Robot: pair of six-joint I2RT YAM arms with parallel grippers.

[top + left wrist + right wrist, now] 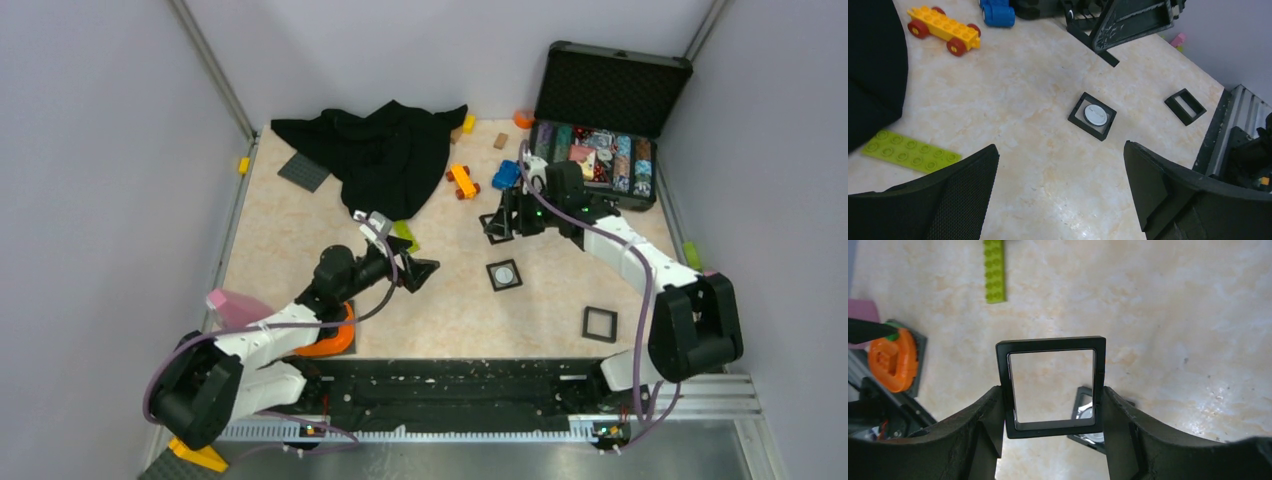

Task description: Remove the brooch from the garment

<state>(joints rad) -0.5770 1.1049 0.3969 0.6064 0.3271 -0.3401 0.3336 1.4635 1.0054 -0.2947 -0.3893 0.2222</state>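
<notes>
The brooch [1096, 115] lies in a black tray [1084, 127] on the table [270, 250], well apart from the dark garment [385, 150]. My right pincer [1053, 400] pinches an empty frame [1050, 345]; my left pincer [1060, 150] hangs spread. I judge the disc could skid if my fingers nudge its tray.

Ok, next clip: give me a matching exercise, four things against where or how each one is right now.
Things:
1. brooch
2. right gripper
3. left gripper
4. garment

States:
A. open, holding nothing
B. heaped at the far edge of the table
C. lying inside a square frame, off the cloth
D. shut on an empty frame

Pairs: 1-C, 2-D, 3-A, 4-B
</notes>
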